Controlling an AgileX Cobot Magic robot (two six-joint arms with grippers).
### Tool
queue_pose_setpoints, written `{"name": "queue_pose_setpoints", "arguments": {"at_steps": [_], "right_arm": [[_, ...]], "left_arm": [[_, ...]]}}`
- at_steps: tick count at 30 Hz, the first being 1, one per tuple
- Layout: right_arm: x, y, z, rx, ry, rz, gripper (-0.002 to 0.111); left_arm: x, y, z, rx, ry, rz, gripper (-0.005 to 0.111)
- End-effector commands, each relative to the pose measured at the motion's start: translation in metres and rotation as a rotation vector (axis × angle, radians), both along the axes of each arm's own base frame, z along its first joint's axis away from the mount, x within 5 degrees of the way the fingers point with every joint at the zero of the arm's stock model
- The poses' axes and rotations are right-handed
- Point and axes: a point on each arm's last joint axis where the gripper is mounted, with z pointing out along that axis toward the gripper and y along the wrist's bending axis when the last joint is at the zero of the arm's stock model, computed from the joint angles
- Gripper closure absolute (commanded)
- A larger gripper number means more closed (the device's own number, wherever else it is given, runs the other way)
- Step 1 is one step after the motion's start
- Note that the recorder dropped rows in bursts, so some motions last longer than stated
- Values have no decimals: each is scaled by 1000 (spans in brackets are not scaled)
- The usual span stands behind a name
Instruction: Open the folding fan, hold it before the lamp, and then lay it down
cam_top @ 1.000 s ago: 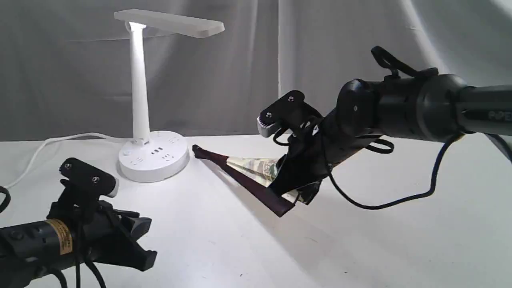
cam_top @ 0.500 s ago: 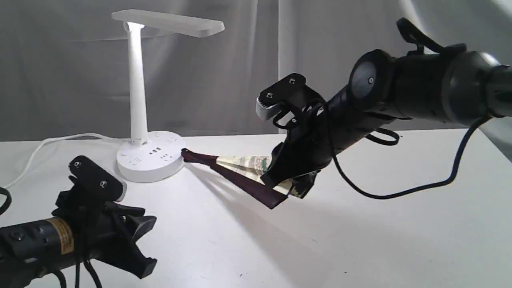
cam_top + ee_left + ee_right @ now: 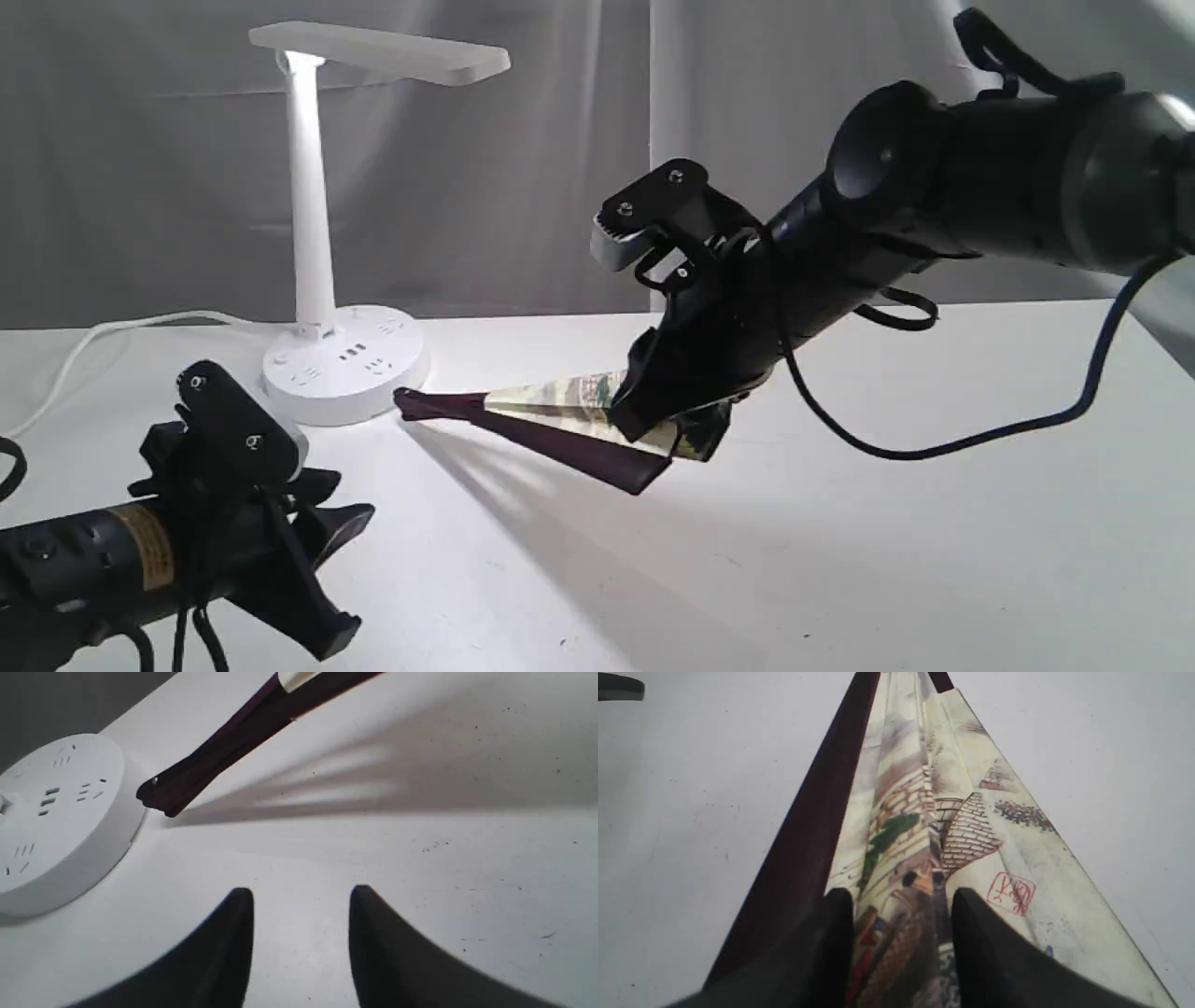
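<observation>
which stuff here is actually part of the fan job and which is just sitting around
Part of the job:
- folding fan, partly spread, wide end gripped by the right gripper
- lamp, beside the fan's pivot end
- left gripper, open and empty

Just there:
- white table
- grey curtain
- lamp cord, trailing off to the side

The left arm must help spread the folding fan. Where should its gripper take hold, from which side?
Probably the dark outer guard of the folding fan, splayed free of the leaf the right gripper pinches: stiff, straight. Bring the left gripper from its own side, jaws across the guard, clear of the leaf.
</observation>
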Motion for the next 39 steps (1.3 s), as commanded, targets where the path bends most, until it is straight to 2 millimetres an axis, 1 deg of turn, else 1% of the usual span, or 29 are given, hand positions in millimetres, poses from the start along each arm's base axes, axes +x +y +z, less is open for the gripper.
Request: {"name": "queue_pose_setpoints", "arguments": {"at_steps": [1, 4, 9, 16, 21, 25, 31, 34, 37, 39], "right_arm": [[-4, 0, 9, 17, -5, 12, 108], [-5, 0, 8, 13, -7, 20, 108], [-8, 1, 7, -3, 3, 85, 108], [-21, 6, 7, 6, 43, 289, 108], [-30, 6, 5, -15, 85, 405, 108], [-38, 0, -4, -96, 134, 524, 108], [-50, -7, -24, -169, 93, 771, 108], [-50, -9, -27, -199, 86, 778, 108], [-48, -9, -31, -193, 113, 725, 108], [-44, -8, -40, -195, 126, 699, 108]], "left_arm": [[1, -3, 2, -1, -20, -18, 61], [1, -3, 2, 2, -21, -20, 58], [1, -3, 2, -3, -20, -10, 58], [2, -2, 3, -18, -18, 14, 58], [2, -2, 3, -20, -17, 15, 58], [2, -2, 3, -20, -17, 15, 58], [2, -2, 3, -20, -17, 15, 58], [2, -2, 3, -20, -17, 15, 58], [2, -2, 3, -21, -17, 16, 58], [2, -2, 3, -21, -17, 16, 58]]}}
